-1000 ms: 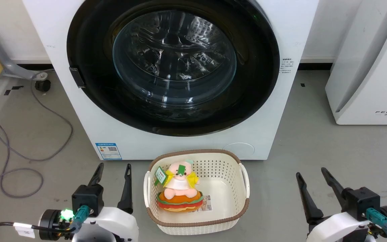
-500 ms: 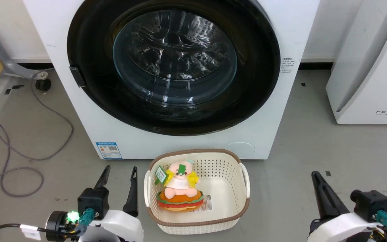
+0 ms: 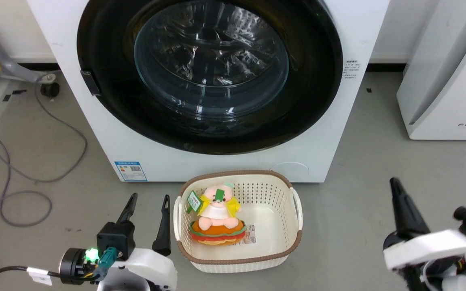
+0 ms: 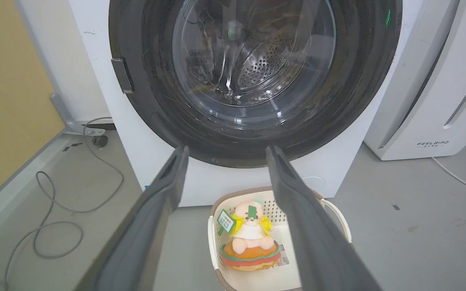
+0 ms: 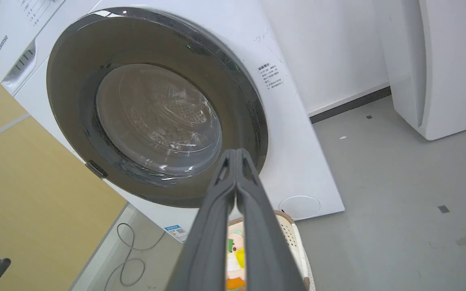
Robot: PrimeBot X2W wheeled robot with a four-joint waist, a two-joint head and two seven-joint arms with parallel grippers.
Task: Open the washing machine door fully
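I lose the top of the washing machine door (image 3: pixel 314 101) past the head view's upper edge; the label (image 3: pixel 351 69) right of it is too small to read.

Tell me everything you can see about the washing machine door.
The washing machine door is large and round, with a wide glossy black rim and a bulging clear glass centre through which the perforated steel drum shows. A small dark tab sits on its left edge. It is shut, flush against the white washing machine. Nothing else touches it.
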